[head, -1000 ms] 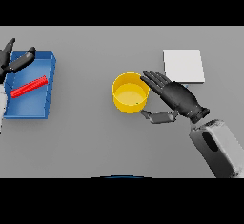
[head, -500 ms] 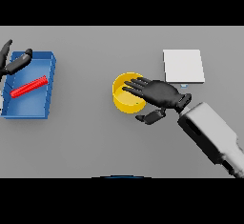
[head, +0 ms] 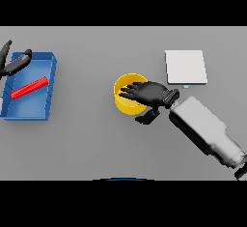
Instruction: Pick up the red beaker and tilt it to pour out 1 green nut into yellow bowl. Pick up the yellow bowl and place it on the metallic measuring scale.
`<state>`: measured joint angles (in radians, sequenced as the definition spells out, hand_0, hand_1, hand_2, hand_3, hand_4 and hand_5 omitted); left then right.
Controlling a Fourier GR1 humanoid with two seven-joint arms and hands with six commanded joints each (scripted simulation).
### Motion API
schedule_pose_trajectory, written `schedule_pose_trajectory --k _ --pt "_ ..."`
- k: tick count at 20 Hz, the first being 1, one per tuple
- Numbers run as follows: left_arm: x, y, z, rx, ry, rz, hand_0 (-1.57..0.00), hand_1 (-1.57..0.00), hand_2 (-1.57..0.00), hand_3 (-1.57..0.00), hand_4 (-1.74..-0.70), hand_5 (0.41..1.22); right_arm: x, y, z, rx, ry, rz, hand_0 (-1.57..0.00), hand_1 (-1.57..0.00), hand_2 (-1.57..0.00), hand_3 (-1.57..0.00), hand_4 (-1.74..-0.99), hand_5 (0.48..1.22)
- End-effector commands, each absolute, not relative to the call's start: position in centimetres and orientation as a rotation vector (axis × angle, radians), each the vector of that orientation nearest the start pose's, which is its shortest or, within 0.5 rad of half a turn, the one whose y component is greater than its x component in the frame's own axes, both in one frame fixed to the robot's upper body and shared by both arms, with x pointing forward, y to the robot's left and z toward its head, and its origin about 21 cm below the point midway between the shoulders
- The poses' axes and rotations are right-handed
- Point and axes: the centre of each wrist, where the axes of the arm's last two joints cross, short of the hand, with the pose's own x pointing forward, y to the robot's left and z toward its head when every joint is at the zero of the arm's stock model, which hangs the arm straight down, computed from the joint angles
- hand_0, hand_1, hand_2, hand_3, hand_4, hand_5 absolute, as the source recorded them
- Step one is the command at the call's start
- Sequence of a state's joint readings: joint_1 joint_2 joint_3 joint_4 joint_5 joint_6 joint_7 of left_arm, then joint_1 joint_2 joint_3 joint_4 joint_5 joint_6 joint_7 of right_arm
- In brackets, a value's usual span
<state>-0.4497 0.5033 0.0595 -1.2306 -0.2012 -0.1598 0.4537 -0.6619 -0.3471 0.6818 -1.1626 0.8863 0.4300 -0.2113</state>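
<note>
Right fingers: the right hand (head: 150, 93) lies over the yellow bowl (head: 126, 101), fingers spread fairly straight across the bowl's 3 o'clock rim and mouth, tips pointing to 9 o'clock; the thumb hangs outside the wall near 4 o'clock. The fingers are not curled round the rim, so this reads as a reach with no hold on the bowl yet.
Change: a second ago this hand stood beside the bowl at its 3 o'clock side; half a second ago it was already crossing the rim, and now it covers more of the mouth, with the forearm swung in from 4 o'clock. The bowl itself has not shifted.
Meaning for the task: my judgement is that the bowl step is starting. No green nut shows in the part of the bowl left uncovered.
Yellow bowl: on the grey table (head: 96, 144), near the middle, upright.
Metallic measuring scale (head: 185, 66): a pale square at 2 o'clock from the bowl, apart from it, nothing on it.
Red beaker (head: 30, 88): lying on its side in the blue tray (head: 48, 91) far off at 9 o'clock.
Left hand (head: 14, 63): at the tray's 11 o'clock corner, loosely open, holding nothing, shifted slightly to the left over the second.
</note>
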Motion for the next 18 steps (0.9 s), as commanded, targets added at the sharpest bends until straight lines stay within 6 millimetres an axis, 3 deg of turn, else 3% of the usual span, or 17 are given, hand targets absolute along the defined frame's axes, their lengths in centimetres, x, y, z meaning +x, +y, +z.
schedule_pose_trajectory --k 1,4,7,8,9,10,12,15,18 --pt "35.4 34.2 10.5 0.566 -1.131 -0.461 0.0 0.0 0.0 0.0 -0.8 0.703 34.9 -13.2 4.4 -0.33 -1.248 2.113 0.0 0.0 0.0 0.0 -1.184 0.676" --pt "35.4 34.0 10.4 0.585 -1.119 -0.472 0.0 0.0 0.0 0.0 -0.79 0.711 35.3 -12.8 4.2 -0.322 -1.228 2.116 0.0 0.0 0.0 -0.02 -1.195 0.708" --pt "35.3 34.2 10.5 0.586 -1.129 -0.47 0.0 0.0 0.0 0.0 -0.79 0.712 35.5 -12.7 4.0 -0.334 -1.211 2.11 -0.05 -0.06 -0.09 -0.13 -1.261 0.809" --pt "35.4 34.3 10.5 0.583 -1.131 -0.468 0.0 0.0 0.0 0.0 -0.79 0.711 35.6 -12.6 4.3 -0.332 -1.225 2.113 -0.19 -0.18 -0.19 -0.21 -1.309 0.891" --pt "35.2 34.3 10.2 0.581 -1.132 -0.471 0.0 0.0 0.0 0.0 -0.79 0.71 35.5 -12.6 4.1 -0.321 -1.236 2.121 -0.45 -0.41 -0.35 -0.32 -1.363 0.957" --pt "35.0 34.1 9.9 0.57 -1.139 -0.478 0.0 0.0 0.0 0.0 -0.79 0.71 35.5 -12.5 4.4 -0.321 -1.241 2.121 -0.68 -0.64 -0.59 -0.57 -1.435 1.01" --pt "35.2 33.8 10.3 0.571 -1.134 -0.468 0.0 0.0 0.0 0.0 -0.79 0.707 35.5 -12.6 4.5 -0.283 -1.25 2.125 -1.0 -0.97 -0.95 -0.79 -1.54 1.086" --pt "35.2 34.3 9.9 0.588 -1.119 -0.472 0.0 0.0 0.0 0.0 -0.78 0.712 35.1 -12.5 4.7 -0.28 -1.23 2.131 -1.28 -1.27 -1.19 -1.03 -1.637 1.152" --pt "35.3 34.1 10.2 0.584 -1.137 -0.482 0.0 0.0 0.0 0.0 -0.78 0.71 35.3 -12.7 5.0 -0.274 -1.203 2.13 -1.42 -1.41 -1.32 -1.13 -1.688 1.186"
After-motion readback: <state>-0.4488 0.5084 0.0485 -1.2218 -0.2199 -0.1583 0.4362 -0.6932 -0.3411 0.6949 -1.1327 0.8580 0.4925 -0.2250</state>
